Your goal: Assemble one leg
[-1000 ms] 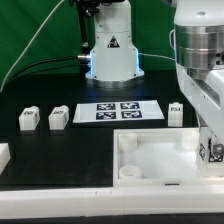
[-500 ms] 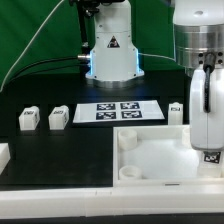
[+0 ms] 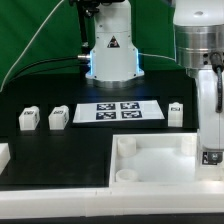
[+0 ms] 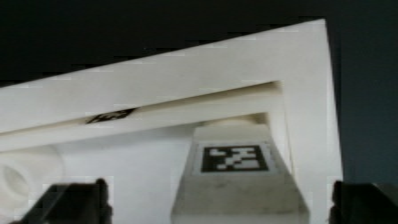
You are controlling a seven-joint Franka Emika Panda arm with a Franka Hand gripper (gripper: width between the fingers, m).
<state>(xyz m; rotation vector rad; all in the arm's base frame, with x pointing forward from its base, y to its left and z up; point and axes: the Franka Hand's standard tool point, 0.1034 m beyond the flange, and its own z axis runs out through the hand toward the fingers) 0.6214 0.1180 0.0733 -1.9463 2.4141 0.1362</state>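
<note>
One leg (image 3: 210,157), a small white post with a black-and-white tag, stands at the near right corner of the large white panel (image 3: 150,158). My gripper (image 3: 210,148) hangs upright over it. In the wrist view the leg (image 4: 231,160) lies between my two dark fingers (image 4: 79,205), with a gap on each side, so the jaws are open around it. The panel's raised rim (image 4: 196,70) runs behind the leg. Three more legs stand on the black table: two on the exterior view's left (image 3: 28,119) (image 3: 58,116) and one on the right (image 3: 176,113).
The marker board (image 3: 120,111) lies on the table behind the panel. The robot's base (image 3: 110,55) stands at the back centre. A white part (image 3: 3,155) shows at the far left edge. A green curtain is behind.
My gripper has turned about its upright axis over the panel's right corner. The leg's tag has stayed at about the same height.
</note>
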